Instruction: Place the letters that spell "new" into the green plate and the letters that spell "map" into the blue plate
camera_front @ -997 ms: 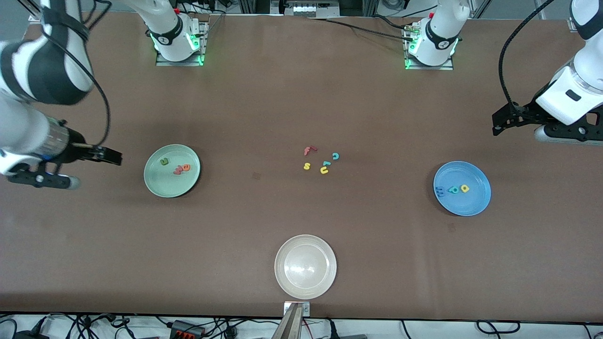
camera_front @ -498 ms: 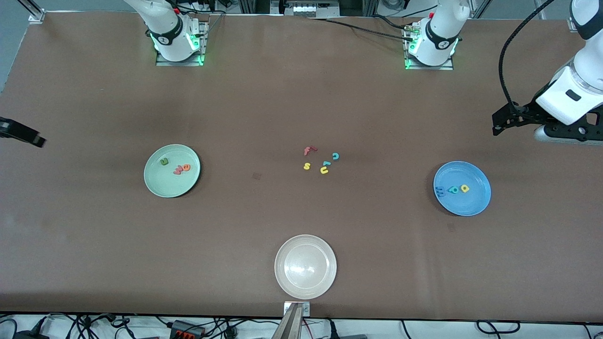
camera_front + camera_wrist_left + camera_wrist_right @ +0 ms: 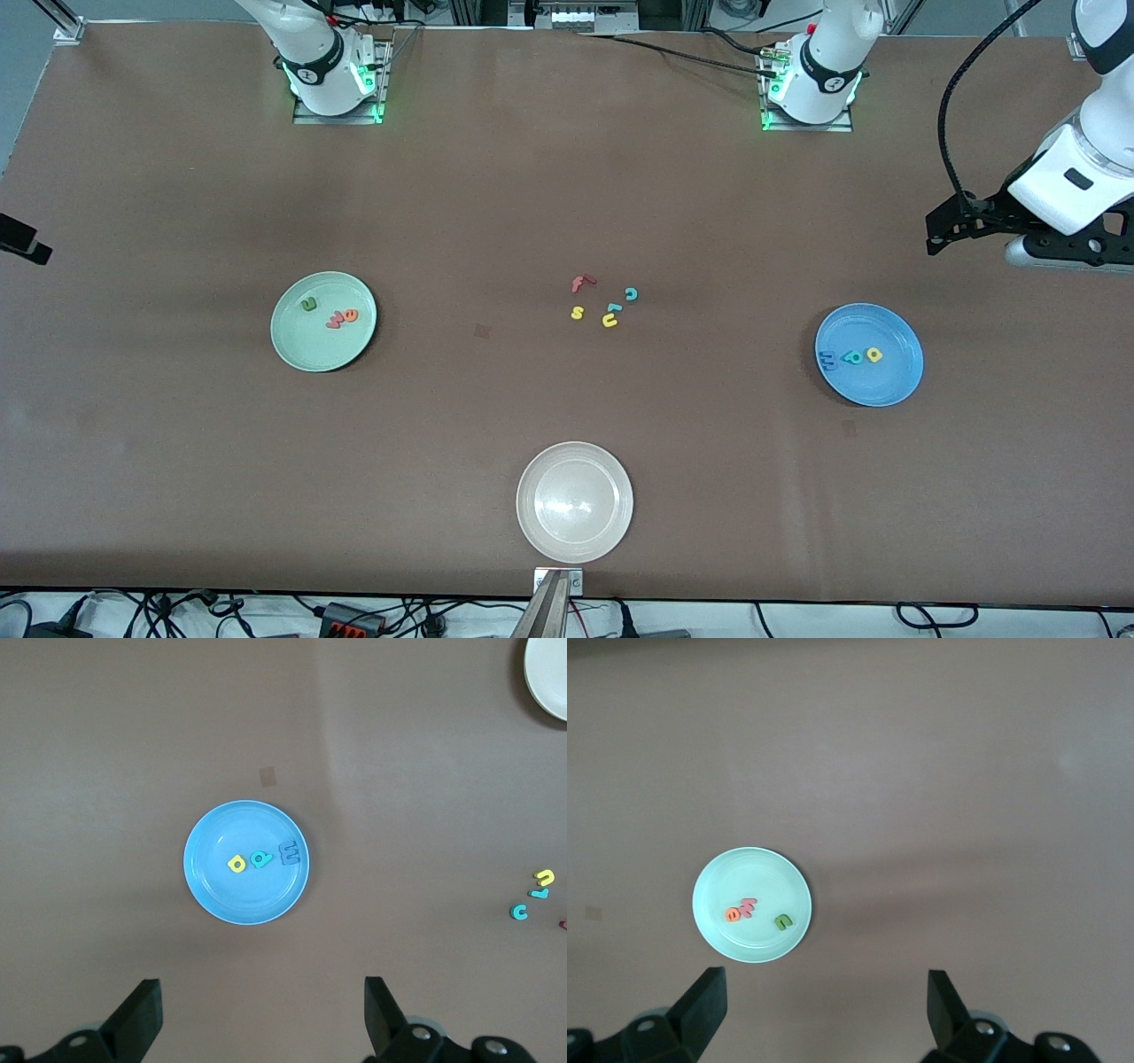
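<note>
You see foam n, e, w (image 3: 333,315) in the round rimmed green plate (image 3: 301,341); m, a, p (image 3: 850,357) in the blue plate (image 3: 873,390). Stray letters (image 3: 604,302) lie mid-table. Left gripper (image 3: 263,1019) and right gripper (image 3: 824,1010) released, empty.

"new" letters (image 3: 332,315) in green plate (image 3: 297,341); "map" letters (image 3: 850,356) in blue plate (image 3: 873,390)

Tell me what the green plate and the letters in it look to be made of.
The green plate: probably plastic or melamine, a smooth pale mint surface with a soft sheen. The letters in it, "n", "w" and "e": likely foam, matte, flat-cut, in solid colours.
</note>
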Tool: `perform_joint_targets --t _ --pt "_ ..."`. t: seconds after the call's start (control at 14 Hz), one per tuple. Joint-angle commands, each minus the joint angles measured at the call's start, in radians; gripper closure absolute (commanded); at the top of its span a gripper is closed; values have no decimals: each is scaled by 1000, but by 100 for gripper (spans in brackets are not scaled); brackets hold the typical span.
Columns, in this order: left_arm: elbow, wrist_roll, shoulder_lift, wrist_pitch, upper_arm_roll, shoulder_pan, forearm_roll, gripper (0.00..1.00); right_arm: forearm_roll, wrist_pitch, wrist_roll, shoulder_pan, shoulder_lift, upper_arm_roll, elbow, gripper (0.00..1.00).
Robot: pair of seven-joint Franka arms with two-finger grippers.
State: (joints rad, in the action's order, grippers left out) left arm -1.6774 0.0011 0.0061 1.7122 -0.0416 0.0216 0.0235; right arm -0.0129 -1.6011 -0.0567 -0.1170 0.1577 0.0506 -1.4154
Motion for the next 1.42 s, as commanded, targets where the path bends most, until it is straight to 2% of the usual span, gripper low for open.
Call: perform_joint_targets --t 0.0,0.28,0.57,1.35 --pt "4 22 -12 -6 -1 -3 -8 0 14 4 2 -29 -20 -31 -17 0" --pt "4 22 -12 -6 -1 -3 -8 0 25 -60 28 -18 -125 -38 -181 0" --pt "4 22 -12 -6 -1 -3 -8 0 37 -63 29 -18 -205 -38 -270 0" --pt "4 20 -12 -6 -1 -2 -8 0 60 -66 15 -27 -205 -37 -281 0"
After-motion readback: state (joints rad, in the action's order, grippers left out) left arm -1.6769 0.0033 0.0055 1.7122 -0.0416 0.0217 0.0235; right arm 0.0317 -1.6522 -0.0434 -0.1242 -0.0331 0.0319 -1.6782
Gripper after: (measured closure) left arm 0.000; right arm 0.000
